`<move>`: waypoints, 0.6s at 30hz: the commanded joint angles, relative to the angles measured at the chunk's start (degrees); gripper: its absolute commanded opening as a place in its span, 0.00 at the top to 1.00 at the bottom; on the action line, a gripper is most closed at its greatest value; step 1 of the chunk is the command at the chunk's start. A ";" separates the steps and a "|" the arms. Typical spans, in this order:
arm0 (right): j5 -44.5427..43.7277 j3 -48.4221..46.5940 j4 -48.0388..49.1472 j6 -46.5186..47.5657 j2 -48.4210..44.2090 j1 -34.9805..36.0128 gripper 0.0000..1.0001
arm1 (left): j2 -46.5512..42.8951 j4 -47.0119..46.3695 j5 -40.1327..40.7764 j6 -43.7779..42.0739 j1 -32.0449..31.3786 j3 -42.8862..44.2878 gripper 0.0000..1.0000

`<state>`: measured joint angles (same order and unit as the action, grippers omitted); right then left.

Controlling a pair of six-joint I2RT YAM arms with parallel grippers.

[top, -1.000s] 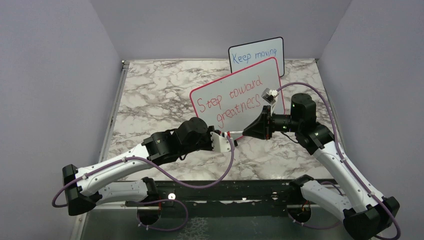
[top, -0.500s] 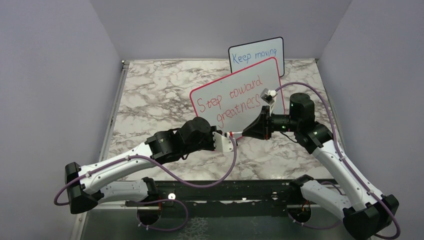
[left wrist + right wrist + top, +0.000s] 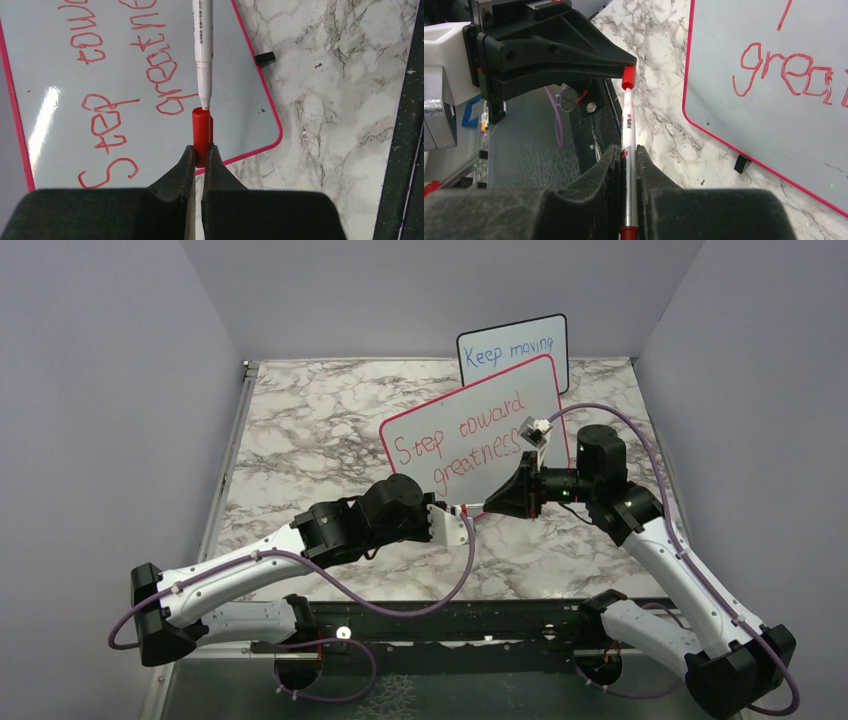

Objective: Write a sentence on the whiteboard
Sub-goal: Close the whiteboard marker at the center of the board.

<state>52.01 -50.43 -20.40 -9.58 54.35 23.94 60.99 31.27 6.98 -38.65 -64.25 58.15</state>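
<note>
The whiteboard with a red-pink frame leans at the table's middle back, also in the left wrist view and the right wrist view. The sentence "Step toward greatness" stands on it in red, in two lines. My right gripper is shut on a white marker that points left. My left gripper is shut on the marker's red cap. The marker's tip touches the cap's open end. The two grippers meet in front of the board.
A smaller black-framed board with blue writing stands behind the whiteboard. The whiteboard's black foot rests on the marble table. The black rail at the table's near edge lies well clear of both grippers.
My left gripper has moved right with the cap, toward the marker. The gap has closed, and the marker's tip now touches the cap. My right arm has shifted slightly left.
</note>
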 commanded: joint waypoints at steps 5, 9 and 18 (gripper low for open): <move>0.80 -0.81 0.17 -0.28 0.34 0.40 1.00 | 1.01 -0.24 -2.24 0.31 -0.58 2.99 1.00; 0.78 -0.80 0.12 -0.26 0.60 0.40 1.00 | 1.59 -0.18 -3.10 0.24 -0.87 3.57 1.00; 0.23 -0.81 -0.42 0.26 0.84 0.40 1.00 | 3.26 2.17 -2.32 0.32 -1.13 4.08 1.00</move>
<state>51.96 -50.43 -20.82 -9.54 54.87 23.94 63.70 33.21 6.46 -38.63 -64.62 60.31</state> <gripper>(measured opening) 0.167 0.025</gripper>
